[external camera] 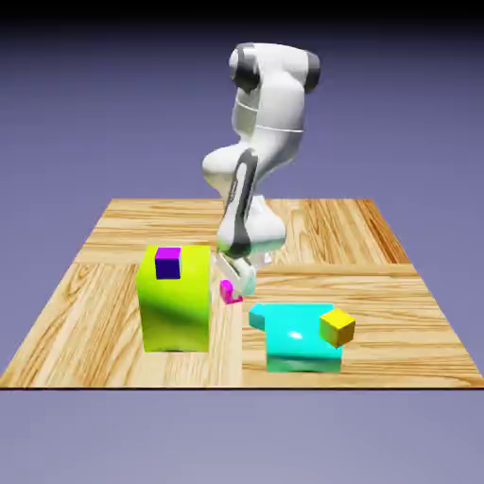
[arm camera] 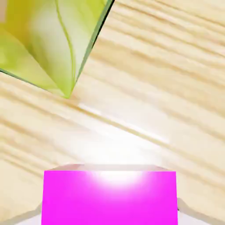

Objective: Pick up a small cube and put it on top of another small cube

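Pink cube (external camera: 229, 292) down on the wooden table (external camera: 104, 312), just beside the lime block (external camera: 176, 301) on the exterior view's right, pinched between the fingers of the gripper (external camera: 236, 282). White arm (external camera: 253, 161) folded over from the far edge, forearm slanting down, hand pointing at the tabletop close to the lime block's right face. Jaws clenched on the pink cube. Counted in the exterior view: one arm, one gripper, one pink cube, one yellow cube (external camera: 337, 327), one lime block, one cyan block (external camera: 298, 338), one dark purple cube (external camera: 168, 263). Yellow cube perched at the cyan block's upper right corner, well apart from the lime block. Dark purple cube with magenta top sitting on the lime block's top face. Cyan block near the lime block, on the exterior view's right.

Hand view next: pink cube (arm camera: 110, 195) filling the bottom middle, large, bright glare on its upper edge, grey fingertips (arm camera: 193, 213) barely peeking at either side. Lime block (arm camera: 48, 41) tilted into the upper left corner, apart from the pink cube, bare wood grain between. Counted here: one pink cube, one lime block.
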`<act>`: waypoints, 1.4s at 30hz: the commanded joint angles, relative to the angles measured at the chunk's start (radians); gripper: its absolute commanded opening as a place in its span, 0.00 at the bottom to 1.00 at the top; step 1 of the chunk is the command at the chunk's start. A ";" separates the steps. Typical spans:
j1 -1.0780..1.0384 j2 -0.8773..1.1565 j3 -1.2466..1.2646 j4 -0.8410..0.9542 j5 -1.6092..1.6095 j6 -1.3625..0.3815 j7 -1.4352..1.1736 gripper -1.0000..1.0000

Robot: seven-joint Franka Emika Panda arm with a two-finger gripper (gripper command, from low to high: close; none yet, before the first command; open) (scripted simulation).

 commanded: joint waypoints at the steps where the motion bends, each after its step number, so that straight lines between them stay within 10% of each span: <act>1: 0.028 -0.036 -0.024 -0.009 -0.015 0.030 0.013 0.00; 18: 0.305 -0.194 -0.246 0.074 -0.611 0.000 0.466 0.00; 42: 0.650 0.085 -0.600 0.467 -1.595 -0.845 -0.553 0.00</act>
